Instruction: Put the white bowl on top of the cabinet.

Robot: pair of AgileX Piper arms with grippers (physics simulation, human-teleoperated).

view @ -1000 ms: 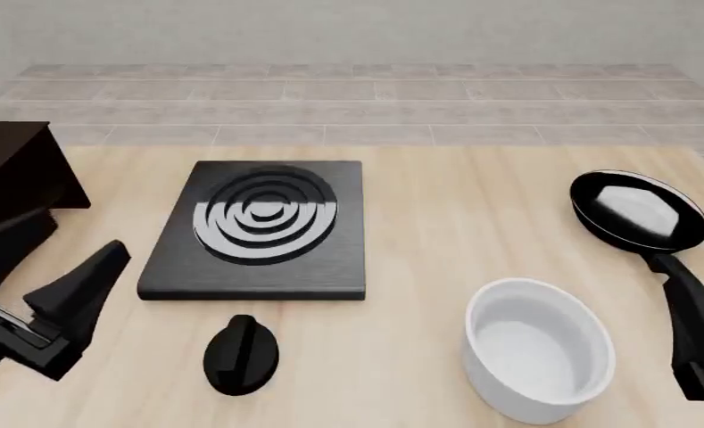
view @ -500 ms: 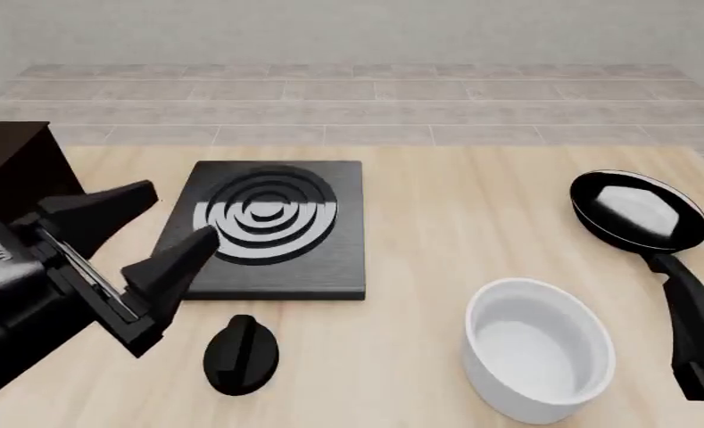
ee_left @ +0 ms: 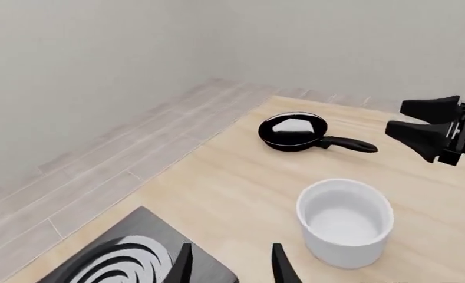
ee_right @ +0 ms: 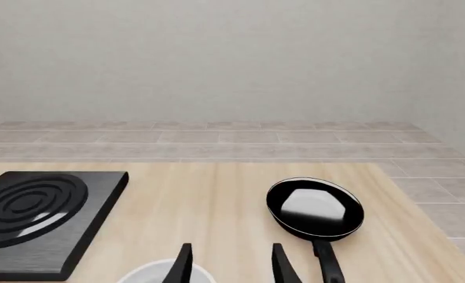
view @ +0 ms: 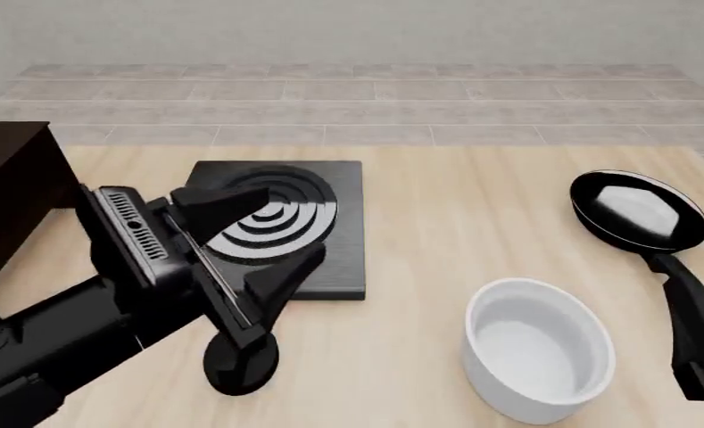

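White bowl not yet grasped; the whole transfer to the cabinet is left to do.

The white bowl is seen resting empty on the table, toward the right near edge, just beside the frying pan and well apart from the cabinet at the far left. The left gripper is held above the stove plate, jaws apart and nothing between them. The right gripper is likewise parted and empty near the bowl. Grasp, lift and placement are judged outstanding.

one white bowl, one cabinet, one frying pan, one stove plate, one black knob, two grippers
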